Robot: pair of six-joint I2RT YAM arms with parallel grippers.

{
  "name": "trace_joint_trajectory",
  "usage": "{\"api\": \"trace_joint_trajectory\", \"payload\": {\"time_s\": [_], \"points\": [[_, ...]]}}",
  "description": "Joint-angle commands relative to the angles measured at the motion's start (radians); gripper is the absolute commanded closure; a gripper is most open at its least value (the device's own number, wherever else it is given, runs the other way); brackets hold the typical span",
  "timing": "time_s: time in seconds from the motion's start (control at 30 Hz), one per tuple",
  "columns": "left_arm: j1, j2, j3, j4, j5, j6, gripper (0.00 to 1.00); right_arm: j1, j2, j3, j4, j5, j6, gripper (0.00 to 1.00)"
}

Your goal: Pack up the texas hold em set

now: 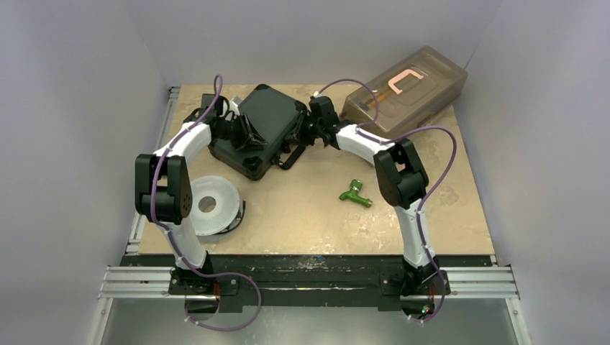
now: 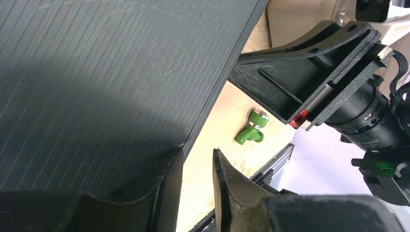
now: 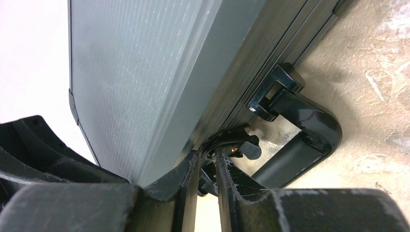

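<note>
where the two tips of the right gripper [image 3: 207,155] nearly meet, only a thin slit shows between them. they sit right at a small black latch [image 3: 238,146] on the case's front edge. cannot tell whether they pinch it or only press on it. likely reason for the pose: the latch has to be snapped down to lock the lid. just beside it the carry handle [image 3: 309,128] lies flat on the table [image 3: 377,72].

left gripper [image 2: 196,152]: jaws a little apart, bare table seen through the gap, nothing between them. one finger [image 2: 167,183] lies against the ribbed lid at its edge, the other hangs off the side. judged: it bears on the lid to steady the case while the other arm works the latch.

black case [image 1: 267,122]: lid down on the base, lying flat toward the far middle of the table, between the two grippers. judged: packing is at the fastening step.

further out: green toy tap [image 1: 355,192] well apart on the table, grey see-through box [image 1: 410,83] at the far right corner, white round reel [image 1: 208,205] near the left arm's elbow.

hidden: chips, cards, buttons, none visible, presumably inside. a second latch not made out. most of the case is cut off in both wrist views. whether the near latch is engaged is too dark to read.
</note>
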Motion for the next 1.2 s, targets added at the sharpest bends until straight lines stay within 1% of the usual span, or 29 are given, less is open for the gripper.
{"api": "trace_joint_trajectory", "payload": {"time_s": [0.0,0.07,0.1,0.13,0.17,0.33,0.4,0.47,0.53,0.87,1.17], "points": [[-0.023,0.019,-0.045,-0.107,-0.046,0.036,0.71,0.006,-0.122,0.026,-0.006,0.055,-0.078,0.79],[-0.023,0.021,-0.044,-0.106,-0.047,0.035,0.72,0.006,-0.143,0.009,-0.029,0.095,-0.086,0.81],[-0.023,0.022,-0.044,-0.108,-0.048,0.034,0.72,0.005,-0.147,0.001,-0.036,0.109,-0.085,0.85],[-0.022,0.022,-0.042,-0.110,-0.048,0.032,0.73,0.007,-0.146,-0.005,-0.042,0.124,-0.078,0.94],[-0.023,0.025,-0.042,-0.110,-0.048,0.030,0.75,0.010,-0.142,-0.008,-0.046,0.133,-0.068,0.99],[-0.023,0.027,-0.042,-0.113,-0.050,0.027,0.82,0.030,-0.085,0.035,-0.120,0.190,-0.046,1.00],[-0.023,0.028,-0.041,-0.113,-0.051,0.027,0.83,0.045,-0.079,0.049,-0.154,0.239,-0.035,1.00],[-0.023,0.029,-0.039,-0.116,-0.053,0.027,0.84,0.063,-0.061,0.089,-0.228,0.314,-0.028,1.00],[-0.023,0.027,-0.039,-0.116,-0.053,0.026,0.84,0.078,-0.042,0.119,-0.274,0.343,-0.026,1.00],[-0.024,0.025,-0.041,-0.115,-0.052,0.026,0.85,0.098,0.013,0.153,-0.314,0.384,-0.015,1.00],[-0.026,0.027,-0.041,-0.113,-0.050,0.026,0.88,0.098,0.064,0.156,-0.282,0.369,-0.011,1.00]]}}
